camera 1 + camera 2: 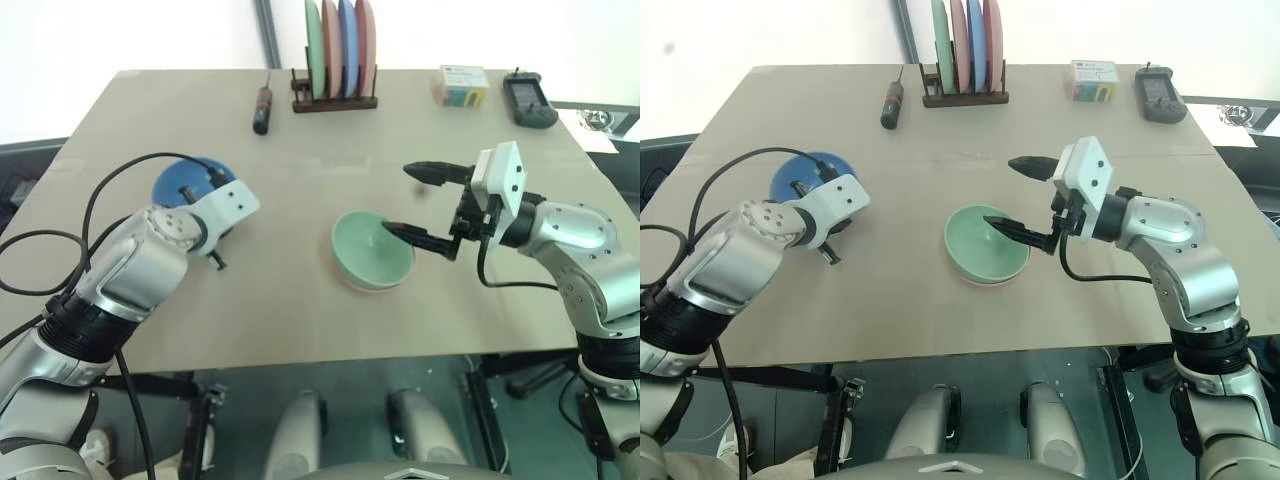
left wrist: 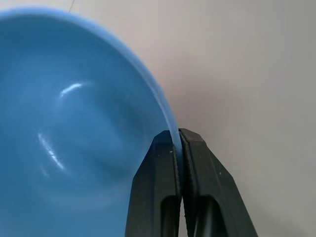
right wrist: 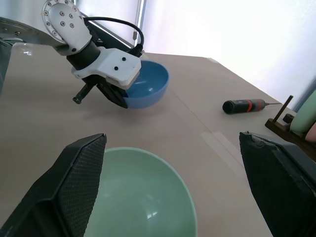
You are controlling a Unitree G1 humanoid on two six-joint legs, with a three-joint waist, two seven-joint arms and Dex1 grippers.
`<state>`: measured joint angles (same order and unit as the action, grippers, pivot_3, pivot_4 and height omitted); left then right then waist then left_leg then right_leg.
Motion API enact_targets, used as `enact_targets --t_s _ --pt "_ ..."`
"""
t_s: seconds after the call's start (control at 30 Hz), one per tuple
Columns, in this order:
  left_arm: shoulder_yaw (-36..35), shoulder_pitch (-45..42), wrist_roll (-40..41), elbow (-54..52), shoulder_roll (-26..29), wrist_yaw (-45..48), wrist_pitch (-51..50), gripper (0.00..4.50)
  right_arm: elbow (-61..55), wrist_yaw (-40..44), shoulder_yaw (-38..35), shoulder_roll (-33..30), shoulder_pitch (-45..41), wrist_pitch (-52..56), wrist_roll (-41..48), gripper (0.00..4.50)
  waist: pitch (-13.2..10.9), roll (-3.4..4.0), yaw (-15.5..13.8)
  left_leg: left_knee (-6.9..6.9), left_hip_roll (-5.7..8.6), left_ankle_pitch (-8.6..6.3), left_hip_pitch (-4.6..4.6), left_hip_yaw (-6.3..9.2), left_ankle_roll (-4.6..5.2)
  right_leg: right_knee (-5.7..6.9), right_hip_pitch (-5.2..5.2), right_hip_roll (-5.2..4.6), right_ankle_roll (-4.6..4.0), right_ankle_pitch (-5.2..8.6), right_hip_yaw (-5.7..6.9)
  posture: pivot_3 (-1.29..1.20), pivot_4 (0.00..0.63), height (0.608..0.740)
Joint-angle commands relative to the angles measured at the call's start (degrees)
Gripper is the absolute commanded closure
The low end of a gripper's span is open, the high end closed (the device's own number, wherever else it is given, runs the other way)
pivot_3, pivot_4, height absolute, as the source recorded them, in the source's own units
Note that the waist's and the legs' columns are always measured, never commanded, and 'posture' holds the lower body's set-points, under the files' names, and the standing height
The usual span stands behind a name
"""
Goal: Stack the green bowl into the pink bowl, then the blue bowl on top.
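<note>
1. Left gripper pinches the blue bowl by its rim — on the table's left side.
2. Right gripper spread wide, hovering over the green bowl mid-table — pink bowl's rim peeks from beneath.

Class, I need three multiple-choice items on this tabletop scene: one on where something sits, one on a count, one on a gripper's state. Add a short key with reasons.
1. Where is the screwdriver?
A. inside the green bowl
B. beside the plate rack, at the far side of the table
C. under the blue bowl

2. How many plates stand in the rack?
A. two
B. four
C. six

3. What is the left gripper doing?
A. hanging open over the table
B. shut on the screwdriver
C. shut on the rim of the blue bowl

Key: 1 B, it lies just beside the rack, far from the green bowl. 2 B, green, pink, blue and pink plates stand upright. 3 C, the left wrist view shows both fingers pinching the blue rim.
</note>
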<state>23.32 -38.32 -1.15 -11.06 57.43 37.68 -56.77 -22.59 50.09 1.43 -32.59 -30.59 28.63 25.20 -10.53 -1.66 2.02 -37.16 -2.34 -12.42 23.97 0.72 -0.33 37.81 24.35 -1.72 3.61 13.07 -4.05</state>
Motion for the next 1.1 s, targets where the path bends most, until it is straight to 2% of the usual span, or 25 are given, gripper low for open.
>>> enact_targets --t_s 0.03,0.17,0.2,0.3,0.47,0.63,0.7,0.73,0.77,0.83,0.9,1.0,1.1 --pt "-2.5 -3.0 1.0 -1.2 -0.9 4.2 3.0 4.43 -3.8 -1.2 -3.2 -2.0 1.8 -0.5 0.8 0.00 0.0 0.00 -0.1 0.00 0.00 0.00 0.00 0.00 0.00 0.00 0.00 0.00 0.00 0.00 0.00 0.00 0.150 0.740" --pt "-6.6 -4.7 8.8 -1.1 -5.1 14.7 17.2 4.43 -8.0 -2.3 -8.4 -3.9 7.8 -0.7 3.0 0.00 0.0 -0.02 -0.5 -0.01 0.01 0.00 0.07 0.02 0.00 -0.06 0.01 -0.02 0.00 0.00 0.01 0.00 0.150 0.740" --pt "-7.8 -5.3 9.6 -1.0 -6.7 16.1 24.8 4.43 -10.8 -2.2 -11.4 -4.5 11.9 -1.1 4.1 0.00 0.0 -0.02 -0.7 -0.02 0.01 0.00 0.10 0.02 0.00 -0.07 0.01 -0.03 0.00 -0.01 0.03 0.00 0.150 0.740" --pt "-8.1 -8.6 11.7 0.1 -10.0 21.2 32.0 4.43 -17.5 -2.1 -19.3 -5.9 23.2 -0.9 6.5 0.00 0.0 -0.04 -1.5 -0.05 0.02 0.00 0.19 0.09 0.00 -0.13 0.01 -0.05 0.00 -0.01 0.11 0.00 0.150 0.740" --pt "-5.3 -15.5 13.3 7.1 -15.4 30.4 37.7 4.43 -26.3 -1.8 -32.3 -5.1 41.6 0.2 12.6 0.00 0.0 0.04 -1.5 -0.20 0.07 0.00 0.13 0.04 0.01 -0.10 -0.08 -0.06 0.06 0.01 0.05 0.00 0.150 0.740" --pt "-3.7 -20.0 14.9 12.9 -19.3 41.5 42.6 4.43 -30.8 -2.9 -40.2 -2.9 53.4 -2.3 14.5 0.00 0.1 0.05 -0.8 -0.24 0.02 0.00 -0.25 0.04 0.02 -0.08 -0.43 0.00 0.06 0.26 0.02 0.00 0.150 0.740" --pt "-2.7 -20.8 16.2 14.0 -19.6 46.7 41.0 3.77 -31.8 -4.0 -40.5 -2.3 55.1 -3.0 14.5 0.00 0.1 0.06 -0.3 -0.28 0.02 0.00 -0.28 0.03 0.02 -0.05 -0.44 0.01 0.06 0.26 0.00 0.00 0.150 0.740" --pt "-2.3 -20.5 16.8 13.8 -18.8 49.9 41.6 3.61 -32.2 -4.4 -40.1 -2.3 55.5 -3.2 14.3 0.00 0.1 0.06 -0.1 -0.29 0.01 0.00 -0.27 0.03 0.02 -0.03 -0.44 0.01 0.06 0.26 -0.01 0.00 0.150 0.740" --pt "-2.2 -20.1 17.6 13.2 -17.9 52.5 41.1 3.05 -32.5 -4.7 -39.6 -2.4 55.8 -3.5 14.2 0.00 0.1 0.06 0.0 -0.29 0.01 0.00 -0.27 0.04 0.02 -0.02 -0.43 0.01 0.05 0.26 -0.01 0.00 0.150 0.740" --pt "-2.6 -19.7 18.0 12.3 -16.8 54.6 39.7 2.53 -32.7 -5.6 -38.7 -2.8 55.6 -3.5 14.2 0.00 0.1 0.06 0.2 -0.29 0.01 0.00 -0.27 0.05 0.02 -0.02 -0.44 0.01 0.05 0.26 -0.01 0.00 0.150 0.740" --pt "-3.2 -19.4 17.0 12.3 -16.1 54.4 40.4 1.76 -32.4 -6.2 -37.7 -3.4 55.0 -3.4 14.1 0.00 0.1 0.06 0.2 -0.29 0.01 0.00 -0.26 0.06 0.02 -0.01 -0.43 0.01 0.04 0.26 -0.01 0.00 0.150 0.740" --pt "-6.3 -18.5 15.1 13.3 -16.5 48.4 41.6 0.47 -30.5 -6.9 -35.4 -4.9 52.9 -2.7 13.8 0.00 0.1 0.05 0.1 -0.29 0.01 0.00 -0.24 0.07 0.02 -0.03 -0.44 0.00 0.04 0.26 0.00 0.00 0.150 0.740" --pt "-13.8 -13.5 17.1 12.0 -18.1 38.6 39.5 0.47 -26.7 -6.6 -31.5 -6.9 49.6 -2.0 11.8 0.00 0.1 0.03 -0.2 -0.29 0.03 0.00 -0.22 0.09 0.02 -0.04 -0.44 0.00 0.04 0.27 0.00 0.00 0.150 0.740"
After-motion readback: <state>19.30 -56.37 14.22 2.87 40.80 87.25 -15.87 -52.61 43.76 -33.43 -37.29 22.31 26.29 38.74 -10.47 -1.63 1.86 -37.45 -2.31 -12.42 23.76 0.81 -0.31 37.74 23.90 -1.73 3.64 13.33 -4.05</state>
